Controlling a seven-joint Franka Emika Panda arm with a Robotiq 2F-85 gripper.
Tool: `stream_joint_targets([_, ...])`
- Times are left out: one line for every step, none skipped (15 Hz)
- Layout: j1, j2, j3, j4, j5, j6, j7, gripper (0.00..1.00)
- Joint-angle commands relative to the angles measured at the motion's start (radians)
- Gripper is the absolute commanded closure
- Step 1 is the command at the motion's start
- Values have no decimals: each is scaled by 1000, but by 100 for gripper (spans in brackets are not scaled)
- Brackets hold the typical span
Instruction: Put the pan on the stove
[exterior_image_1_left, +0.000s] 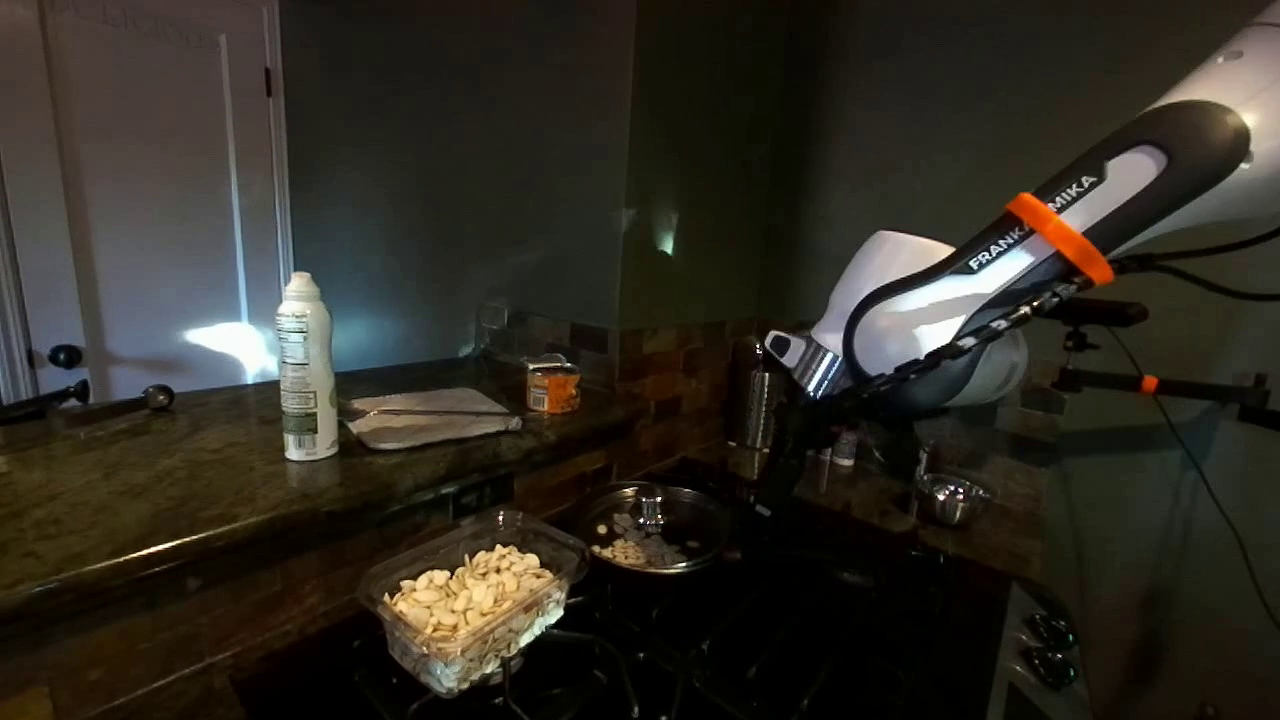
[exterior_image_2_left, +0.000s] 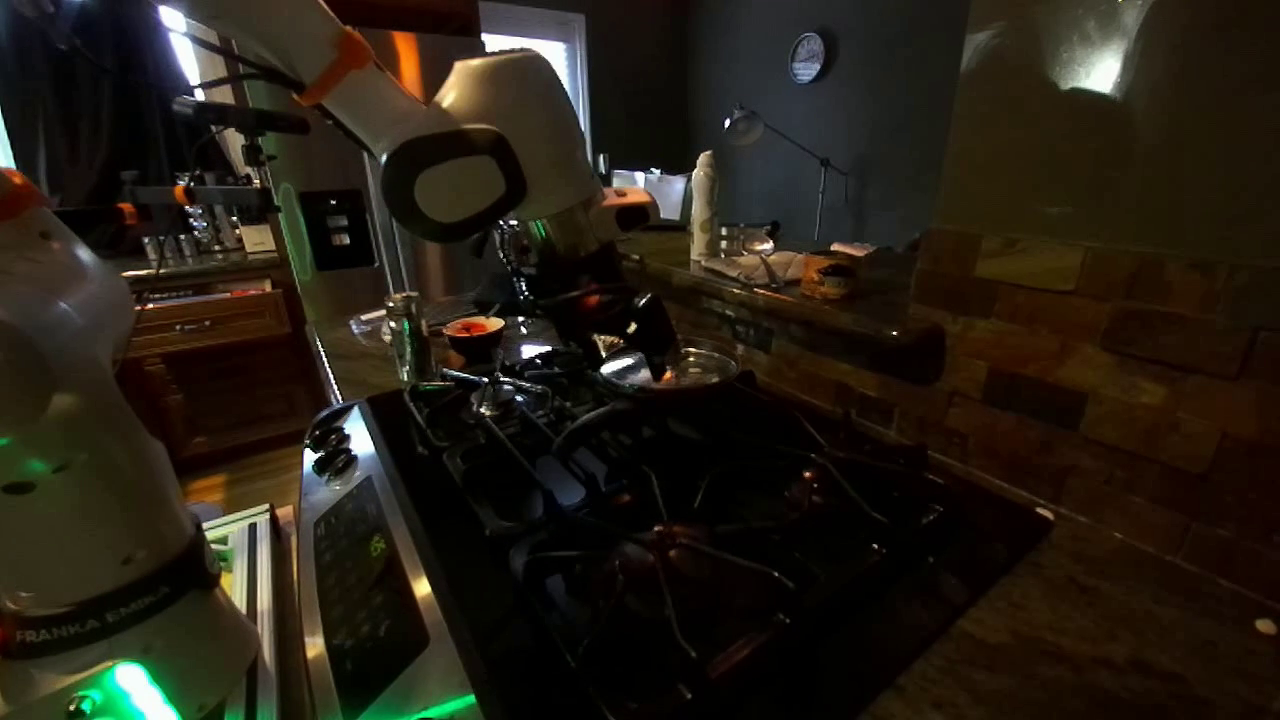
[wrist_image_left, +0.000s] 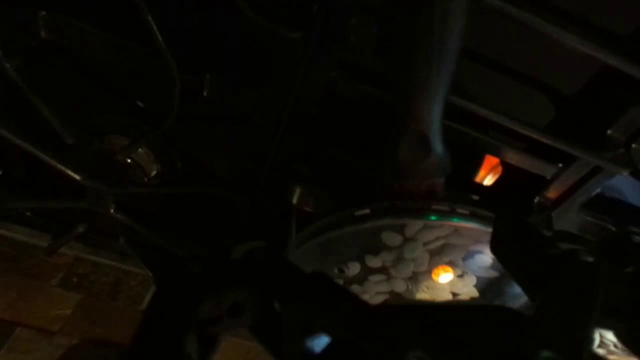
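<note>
The pan (exterior_image_1_left: 648, 570) is round and dark with a glass lid (exterior_image_1_left: 620, 520) on it. Pale flat slices show through the glass. It sits at the stove's back edge beside the raised ledge, and it also shows in an exterior view (exterior_image_2_left: 700, 385). In the wrist view the pan's rim (wrist_image_left: 370, 214) and a dark handle (wrist_image_left: 440, 130) show. The black stove (exterior_image_2_left: 660, 540) has metal grates. My gripper (wrist_image_left: 390, 245) has its fingers apart over the lid, with nothing seen held between them. It is very dark; whether a finger touches the lid cannot be told.
A clear container of pale slices (exterior_image_1_left: 470, 600) stands near the pan. The raised ledge (exterior_image_1_left: 200, 490) holds a white bottle (exterior_image_1_left: 308, 370), a cloth (exterior_image_1_left: 430, 418) and an orange can (exterior_image_1_left: 553, 388). A metal bowl (exterior_image_1_left: 952, 498) and a red-filled bowl (exterior_image_2_left: 474, 338) stand around the stove.
</note>
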Motion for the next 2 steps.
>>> stream_joint_targets([30, -28, -35, 0, -38, -3, 36, 0])
stream_joint_targets([30, -49, -37, -1, -45, -3, 45, 0])
